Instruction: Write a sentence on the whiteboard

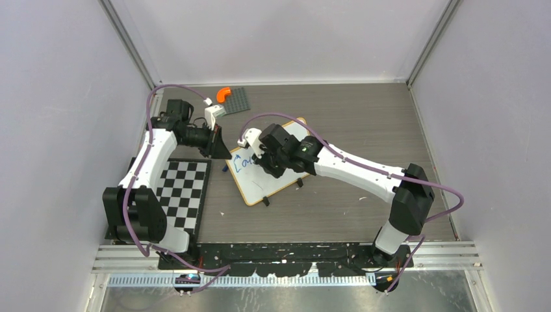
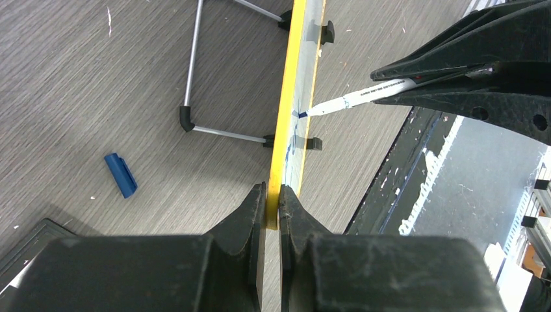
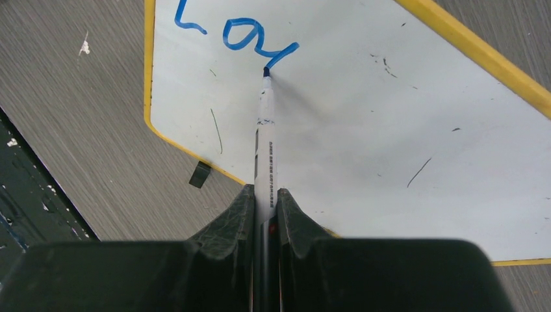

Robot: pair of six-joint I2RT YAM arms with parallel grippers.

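Note:
The whiteboard (image 1: 260,187) with its tan rim lies tilted mid-table. My left gripper (image 1: 221,151) is shut on its upper-left edge; in the left wrist view the jaws (image 2: 273,201) pinch the thin yellow strip (image 2: 290,97) seen edge-on. My right gripper (image 1: 263,162) is shut on a white marker (image 3: 265,143), its blue tip touching the board (image 3: 377,130). The sentence (image 3: 234,32) is a few blue letters, about "Cou", and also shows from above (image 1: 243,162). The marker (image 2: 364,96) meets the board in the left wrist view.
A black-and-white checkerboard mat (image 1: 185,192) lies left of the board. A dark grey studded plate (image 1: 243,99) with an orange piece (image 1: 223,93) sits at the back. A blue marker cap (image 2: 121,174) lies on the table, and a wire stand (image 2: 188,84) is behind the board. Walls enclose the table.

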